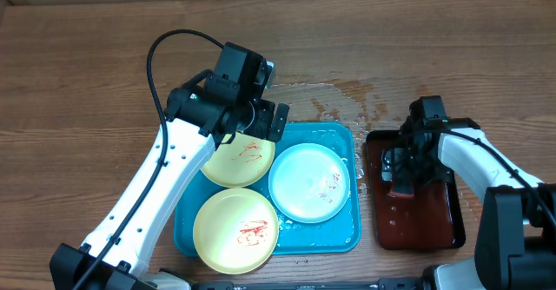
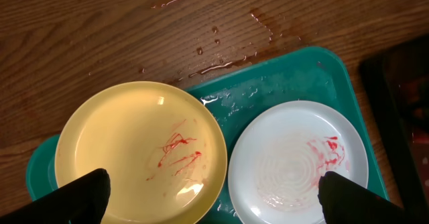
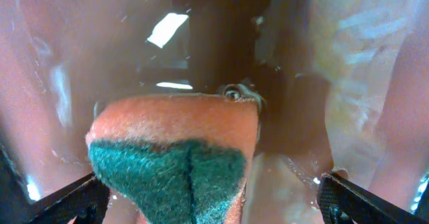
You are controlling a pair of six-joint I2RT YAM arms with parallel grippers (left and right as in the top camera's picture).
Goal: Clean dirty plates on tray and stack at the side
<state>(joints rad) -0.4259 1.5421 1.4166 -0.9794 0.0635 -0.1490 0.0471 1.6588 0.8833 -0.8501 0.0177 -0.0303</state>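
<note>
Overhead, shows all three plates smeared in the tray, none stacked. From the left wrist, shows left fingers spread wide, empty, above two plates. From the right wrist, shows right fingers gaping astride the sponge, gripping nothing. Likely fetching it; next, close on it.

Glossy plastic plates; wood-grain table; rough-fibred sponge.

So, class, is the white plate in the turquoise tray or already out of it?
In the tray: the white plate lies flat inside its rim, beside two yellow plates, red smears on it.
</note>
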